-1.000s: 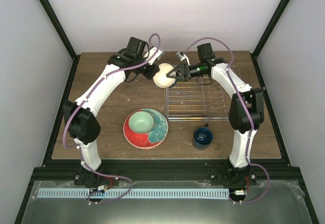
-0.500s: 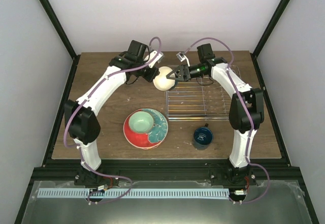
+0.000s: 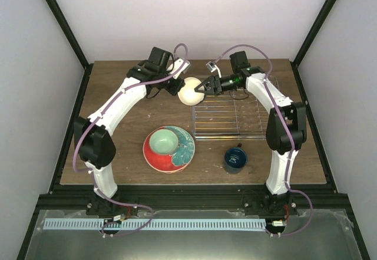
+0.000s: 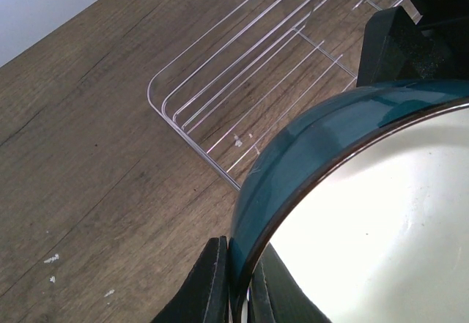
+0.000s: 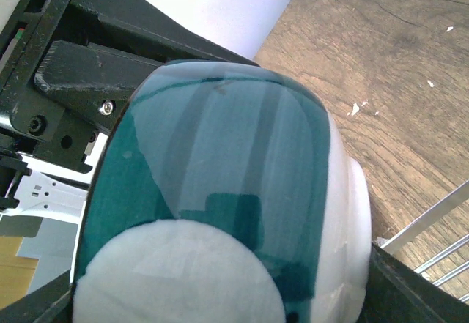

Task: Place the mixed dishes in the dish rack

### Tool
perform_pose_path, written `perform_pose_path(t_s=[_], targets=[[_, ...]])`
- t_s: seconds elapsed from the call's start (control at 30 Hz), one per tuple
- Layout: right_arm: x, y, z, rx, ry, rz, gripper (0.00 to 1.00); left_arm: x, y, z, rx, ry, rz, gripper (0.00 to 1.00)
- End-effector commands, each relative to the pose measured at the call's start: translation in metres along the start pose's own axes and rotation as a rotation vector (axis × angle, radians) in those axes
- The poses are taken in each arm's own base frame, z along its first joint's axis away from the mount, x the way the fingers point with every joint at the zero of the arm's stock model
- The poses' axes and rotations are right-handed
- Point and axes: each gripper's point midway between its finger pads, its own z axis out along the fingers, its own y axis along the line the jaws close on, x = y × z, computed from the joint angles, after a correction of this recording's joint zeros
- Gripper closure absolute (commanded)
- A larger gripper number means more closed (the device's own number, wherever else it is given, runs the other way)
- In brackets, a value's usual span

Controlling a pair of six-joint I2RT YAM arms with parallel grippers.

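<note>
Cream bowl (image 3: 191, 91) at rack's (image 3: 230, 116) far-left corner, rim pinched in left gripper (image 4: 239, 294); right gripper (image 3: 203, 86) spread, flanking its blue outside.

Dish rack (image 3: 230, 115): we see it on the right half of the table (image 3: 118, 124), toward the far edge.
Far bowl (image 3: 191, 91): we find it just off the rack's far left corner, with the left gripper (image 4: 238, 285) on its left, pinching its rim, and the right gripper (image 3: 204, 87) on its right.
Plate (image 3: 184, 154): we place it left of the rack and nearer.
Near bowl (image 3: 162, 141): it sits in the plate, toward its left.
Mug (image 3: 235, 159): it stands right of the plate, just before the rack's near edge.
</note>
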Motion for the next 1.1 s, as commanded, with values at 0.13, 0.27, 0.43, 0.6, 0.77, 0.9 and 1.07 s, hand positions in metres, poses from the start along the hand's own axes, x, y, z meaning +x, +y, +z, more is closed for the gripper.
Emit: perform_pose_path(t_s=[0.13, 0.27, 0.43, 0.6, 0.77, 0.9, 1.07], targets=[[-0.018, 0.036, -0.007, -0.101, -0.028, -0.148, 0.46, -0.006, -0.002, -0.002, 0.028, -0.041, -0.013, 0.93], [-0.020, 0.034, -0.008, -0.089, -0.035, -0.152, 0.46, 0.001, -0.001, 0.006, 0.043, -0.026, -0.032, 0.76], [-0.022, 0.024, -0.011, -0.051, -0.045, -0.139, 0.46, 0.008, 0.002, 0.011, 0.058, -0.022, -0.058, 0.53], [-0.026, 0.009, -0.015, 0.020, -0.056, -0.121, 0.47, 0.007, 0.007, 0.005, 0.080, -0.046, -0.096, 0.43], [-0.032, -0.008, -0.020, 0.142, -0.059, -0.114, 0.47, -0.011, 0.016, -0.022, 0.109, -0.137, -0.141, 0.30], [-0.039, -0.024, -0.028, 0.288, -0.060, -0.125, 0.48, -0.026, 0.029, -0.050, 0.108, -0.218, -0.186, 0.21], [-0.051, -0.040, -0.041, 0.567, -0.062, -0.188, 0.49, -0.021, 0.071, -0.074, -0.027, -0.253, -0.272, 0.18]])
